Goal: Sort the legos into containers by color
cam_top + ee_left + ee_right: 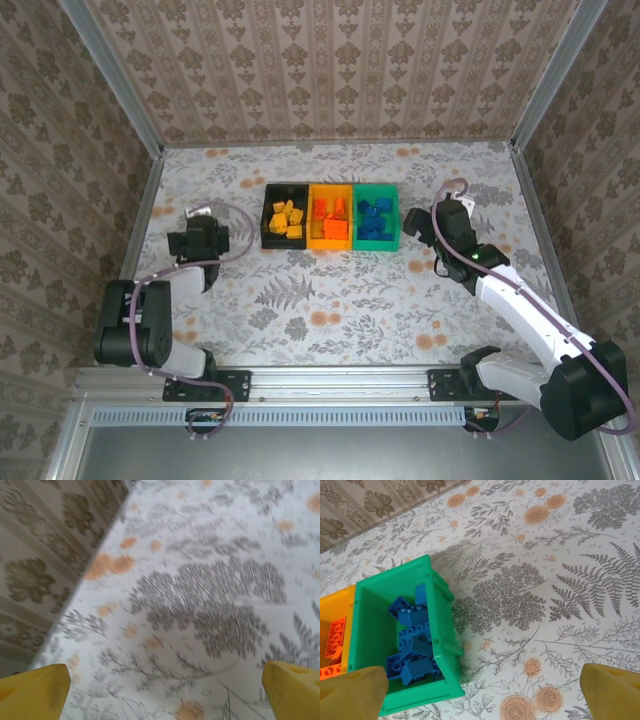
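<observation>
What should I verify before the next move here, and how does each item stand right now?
1. Yellow legos in the black bin: ok.
2. Red-orange legos in the orange-yellow bin: ok.
3. Blue legos in the green bin: ok.
4. Left end effector open and empty: ok.
5. Right end effector open and empty: ok.
6. Right end effector clear of the green bin: ok.
</observation>
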Motion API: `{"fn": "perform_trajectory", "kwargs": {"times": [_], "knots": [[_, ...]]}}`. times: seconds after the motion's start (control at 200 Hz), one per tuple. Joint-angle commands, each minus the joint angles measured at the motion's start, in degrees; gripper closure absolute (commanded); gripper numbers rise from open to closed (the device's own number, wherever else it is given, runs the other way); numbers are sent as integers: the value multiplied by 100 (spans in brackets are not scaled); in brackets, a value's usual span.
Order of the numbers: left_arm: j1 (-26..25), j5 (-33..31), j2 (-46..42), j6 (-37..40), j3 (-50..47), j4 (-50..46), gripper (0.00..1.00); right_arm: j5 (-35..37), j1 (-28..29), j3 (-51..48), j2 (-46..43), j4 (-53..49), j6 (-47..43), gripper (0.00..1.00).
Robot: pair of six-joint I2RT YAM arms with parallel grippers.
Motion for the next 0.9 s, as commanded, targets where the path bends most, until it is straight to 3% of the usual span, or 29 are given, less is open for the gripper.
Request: {"fn": "perform_trajectory", "kwargs": {"times": [0.0, 0.06, 0.155, 0.235, 0.265, 0.315, 0.455, 0.565, 0.69, 0.805, 0.895], "knots": [[4, 386, 230, 259, -269, 1774, 0, 106, -140, -32, -4, 314, -472, 0], [43, 479, 178, 154, -218, 1523, 0, 203, -268, -6, -13, 352, -690, 0], [298, 1212, 198, 77, -258, 1569, 0, 504, -517, -92, -26, 667, -1075, 0], [408, 1699, 369, 134, -560, 2241, 0, 640, -679, -463, -29, 1493, -1675, 0], [393, 1649, 537, 247, -700, 2787, 0, 688, -731, -654, -18, 1842, -1917, 0], [391, 1471, 352, 26, -587, 2197, 0, 699, -824, -938, 47, 2440, -2282, 0], [373, 1275, 438, 57, -647, 2498, 0, 630, -1158, -1458, 553, 3688, -2785, 0], [369, 1274, 428, 43, -651, 2482, 0, 156, -1424, -1886, 1058, 5073, -2971, 0], [372, 1278, 436, 48, -652, 2481, 0, -372, -1575, -1586, 1567, 4766, -3044, 0], [365, 1275, 433, 48, -651, 2481, 0, -560, -1573, -2201, 2301, 6452, -3122, 0], [360, 1281, 432, 56, -652, 2483, 0, -814, -1599, -2311, 2590, 6916, -3189, 0]]}}
